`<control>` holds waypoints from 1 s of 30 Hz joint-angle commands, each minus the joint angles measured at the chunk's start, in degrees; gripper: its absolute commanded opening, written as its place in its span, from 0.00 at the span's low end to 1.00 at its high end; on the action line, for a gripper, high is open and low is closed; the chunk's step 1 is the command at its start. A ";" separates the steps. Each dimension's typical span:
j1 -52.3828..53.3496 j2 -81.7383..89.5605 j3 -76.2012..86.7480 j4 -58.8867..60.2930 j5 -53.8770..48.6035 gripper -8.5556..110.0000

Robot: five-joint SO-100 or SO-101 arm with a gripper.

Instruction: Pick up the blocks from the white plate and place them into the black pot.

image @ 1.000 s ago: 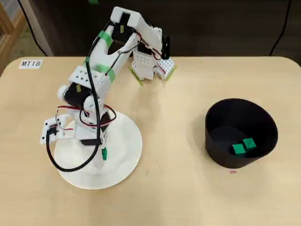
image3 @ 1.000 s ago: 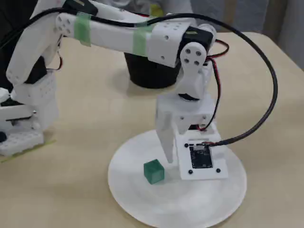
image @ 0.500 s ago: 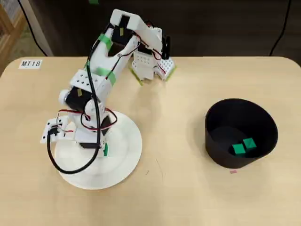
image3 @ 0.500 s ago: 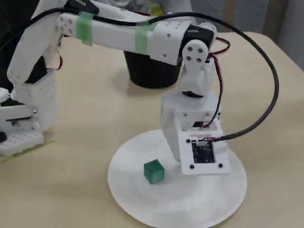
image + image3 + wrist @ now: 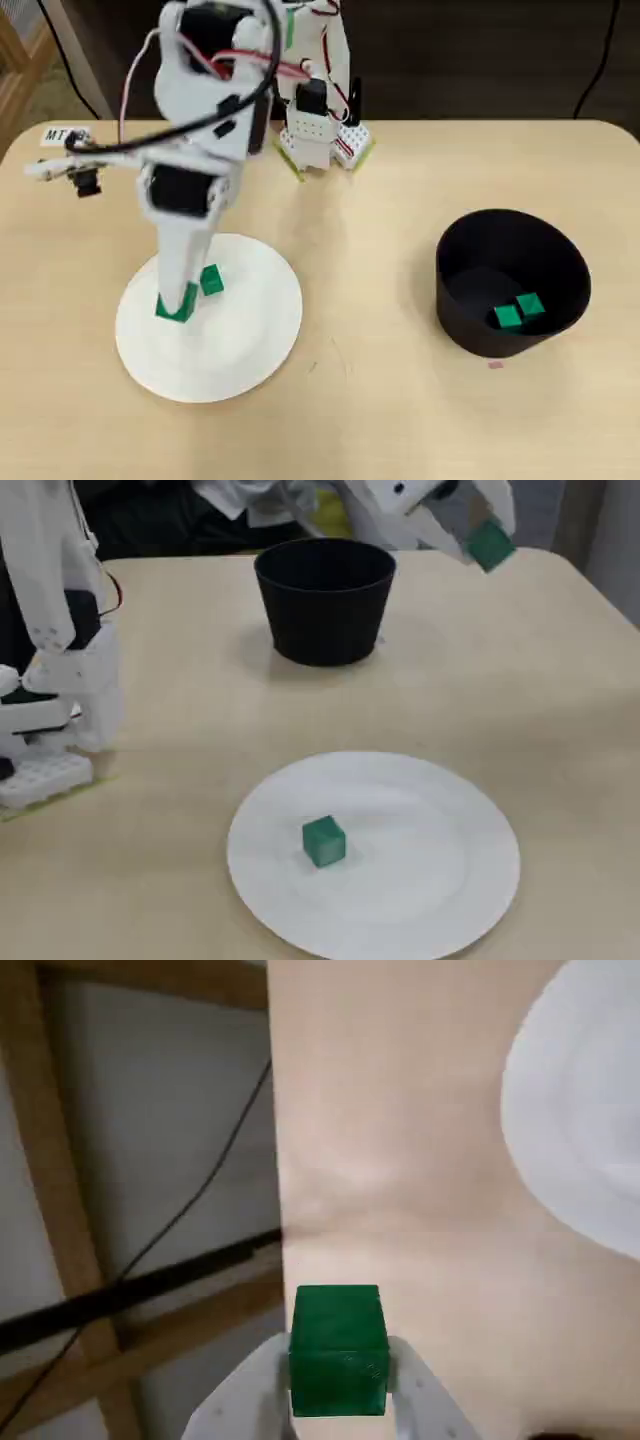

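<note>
- In the overhead view, the white plate (image 5: 255, 345) is seen on the left part of the tan table (image 5: 380, 400), with the arm (image 5: 195, 130) raised above it.
- A green block (image 5: 177, 306) is gripped at the tip of the gripper (image 5: 178, 300), which is seen over the left half of the plate in that view.
- The jaws are clenched on this block; in the wrist view the green block (image 5: 338, 1350) is seen pinched between the two white fingers (image 5: 420, 1400), with the table and part of the plate (image 5: 580, 1130) far below.
- A second block (image 5: 211, 281) is seen lying on the plate just to the right of the gripper tip in the overhead view; in the fixed view this block (image 5: 324, 841) lies alone on the plate (image 5: 420, 880), left of its middle.
- The arm's base (image 5: 315, 135) is mounted at the far edge of the table, between plate and pot.
- The black pot (image 5: 560, 260) stands well apart on the right in the overhead view, and two blocks (image 5: 518, 311) are seen lying side by side on its bottom.
- In the fixed view, the held block (image 5: 490, 545) is carried high above the table, to the right of the pot (image 5: 325, 605) and clear of the plate.
</note>
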 commanded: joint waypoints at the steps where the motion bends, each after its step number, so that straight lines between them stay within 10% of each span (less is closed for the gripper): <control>1: -9.84 10.55 10.28 -0.44 5.98 0.05; 13: -45.00 20.39 32.96 -11.78 18.90 0.05; 30: -43.86 10.90 40.43 -32.52 13.45 0.05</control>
